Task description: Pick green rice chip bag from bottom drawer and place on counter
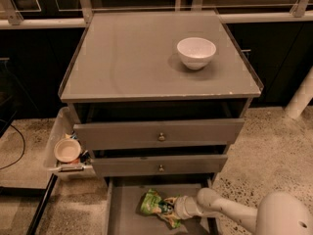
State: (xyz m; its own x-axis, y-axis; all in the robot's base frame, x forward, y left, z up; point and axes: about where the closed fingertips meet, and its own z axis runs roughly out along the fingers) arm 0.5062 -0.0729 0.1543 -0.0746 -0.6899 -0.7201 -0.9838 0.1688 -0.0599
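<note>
The green rice chip bag (152, 203) lies crumpled on the floor of the bottom drawer (122, 214), which is pulled out at the bottom of the camera view. My gripper (168, 211) reaches in from the lower right on a white arm and is at the bag's right end, touching it. The counter (132, 58) is the flat grey top of the cabinet, above the two upper drawers.
A white bowl (196, 52) stands on the counter at the back right. A clear bin (61, 146) with a small bowl (67, 150) hangs at the cabinet's left side. The two upper drawers (159, 133) are slightly open. A white post (301, 97) stands at right.
</note>
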